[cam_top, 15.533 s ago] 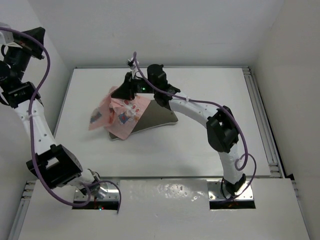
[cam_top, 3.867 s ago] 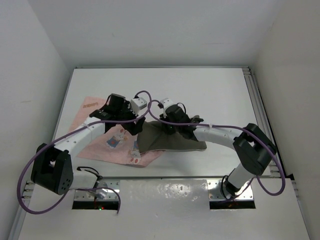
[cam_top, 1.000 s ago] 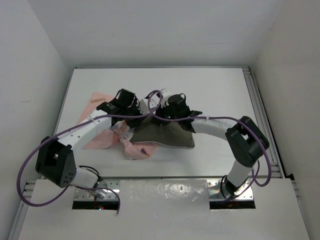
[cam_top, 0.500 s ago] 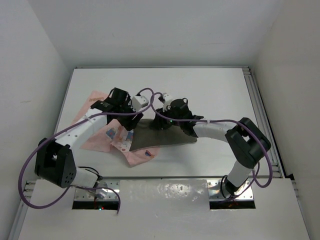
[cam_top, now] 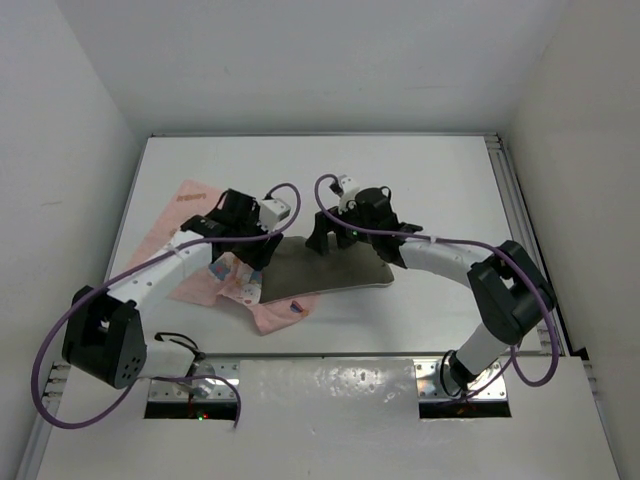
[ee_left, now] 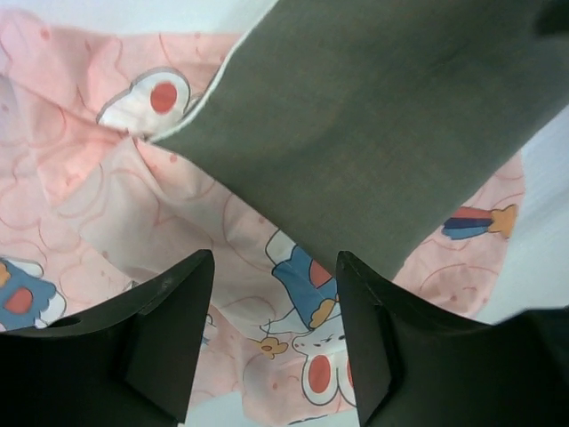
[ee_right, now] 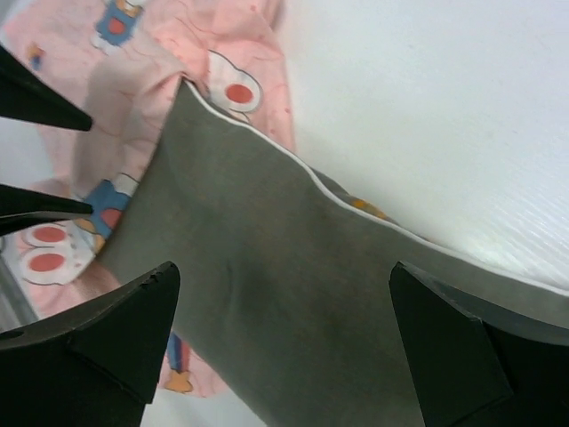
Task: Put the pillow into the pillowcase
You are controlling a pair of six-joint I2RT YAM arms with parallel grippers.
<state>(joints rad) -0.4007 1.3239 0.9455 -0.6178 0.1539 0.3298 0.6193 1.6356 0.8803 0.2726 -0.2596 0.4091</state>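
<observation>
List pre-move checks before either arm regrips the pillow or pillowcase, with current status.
1. Left gripper empty: ok, jaws apart, nothing between them.
2. Right gripper empty: ok, jaws wide apart above the pillow.
3. Pillow inside pillowcase: not ok, most of the grey pad lies bare; only the end toward the left arm overlaps the pink cloth.
4. Pillowcase opening findable: cannot tell, the cloth is bunched at the pillow's corner and no open mouth shows.
5. Pillow lying flat on the table: ok.
6. Grippers apart from each other: ok, a gap shows between them in the top view.
</observation>
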